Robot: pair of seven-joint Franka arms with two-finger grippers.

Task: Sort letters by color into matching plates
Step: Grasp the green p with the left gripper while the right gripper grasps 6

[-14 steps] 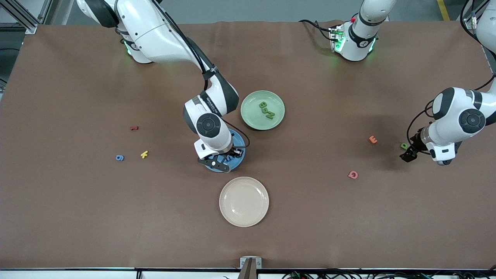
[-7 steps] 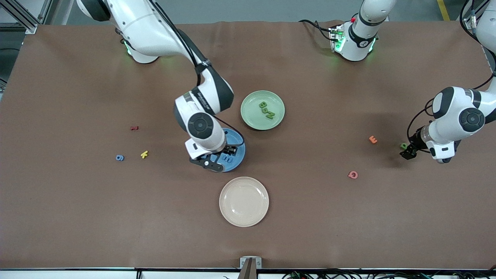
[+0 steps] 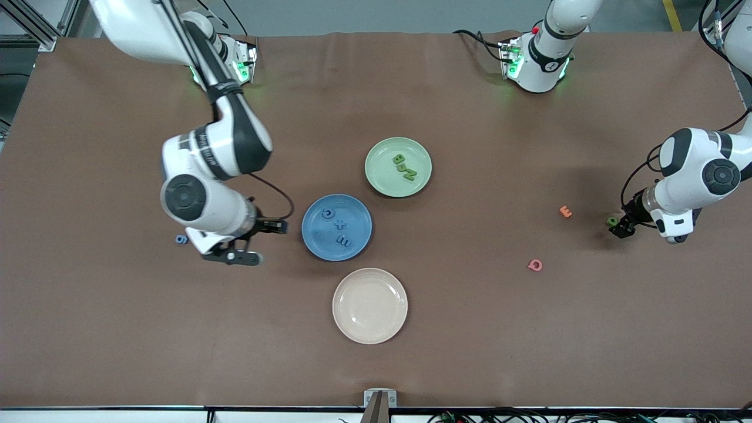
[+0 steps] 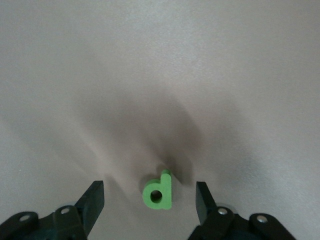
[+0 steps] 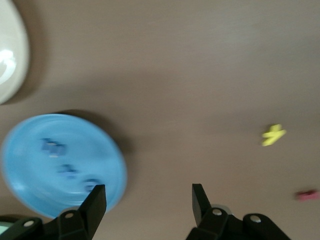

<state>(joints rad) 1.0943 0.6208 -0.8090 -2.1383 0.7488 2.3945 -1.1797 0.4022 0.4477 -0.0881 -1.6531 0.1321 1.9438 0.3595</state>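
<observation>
A high camera faces me across the table and takes in both my arms. My left wrist camera looks down close onto the green letter [image 4: 158, 191], also seen from the front [image 3: 613, 221]; my right wrist camera shares the blue plate [image 5: 30, 165].

A robotics laboratory test cell. Two white industrial arms, the right arm [image 3: 205, 147] and the left arm [image 3: 699, 176], are bolted at their bases to a wide bench [image 3: 470, 329] covered with a plain brown mat; green status lights glow at each base. Aluminium framing [image 3: 35, 23] stands at one corner, bundled cables [image 3: 587, 416] run along the bench edge nearest the front camera, and a grey floor with a yellow marking line [image 3: 671, 14] lies past the bases. Toy letters and plates are the only props.
</observation>
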